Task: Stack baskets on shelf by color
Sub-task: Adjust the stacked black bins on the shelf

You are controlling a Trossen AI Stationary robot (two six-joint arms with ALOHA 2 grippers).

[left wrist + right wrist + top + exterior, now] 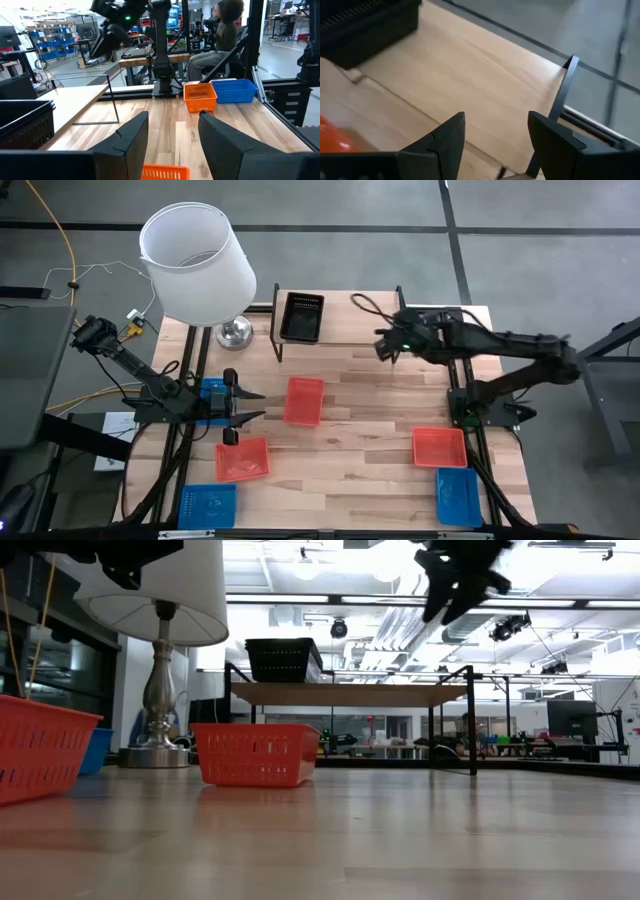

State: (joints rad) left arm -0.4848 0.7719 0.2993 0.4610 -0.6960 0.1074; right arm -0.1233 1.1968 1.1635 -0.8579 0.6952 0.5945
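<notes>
Black plastic mesh basket (pixel 302 317) is seen on the light wooden shelf with thin black legs (pixel 360 330), at its lamp-side end; nothing else is on the shelf top.

Right claw (pixel 383 346) is held above the shelf, fingers half open, nothing between them. In the right wrist view only bare shelf top shows between the fingers, with the black basket off to one side.

Left claw (pixel 240 406) is held well above the wooden plank counter (pixel 360 470), jaws apart, nothing gripped. A blue object (pixel 213 393) sits just behind its fingers, partly hidden.

Remaining baskets are all on the counter:
- red-orange mesh basket (pixel 304 400), mid-counter, just ahead of the left claw
- second red-orange basket (pixel 242 459), near the front, left side
- blue mesh basket (pixel 207 505), front left corner
- third red-orange basket (pixel 440 447), right side, with a second blue basket (pixel 458 496) just in front of it, nearly touching

White-shaded lamp on a silver base (pixel 198 264) stands beside the shelf. A seated person (pixel 220 35) is seen beyond the counter in the left wrist view.

No readable labels or writing can be made out.
</notes>
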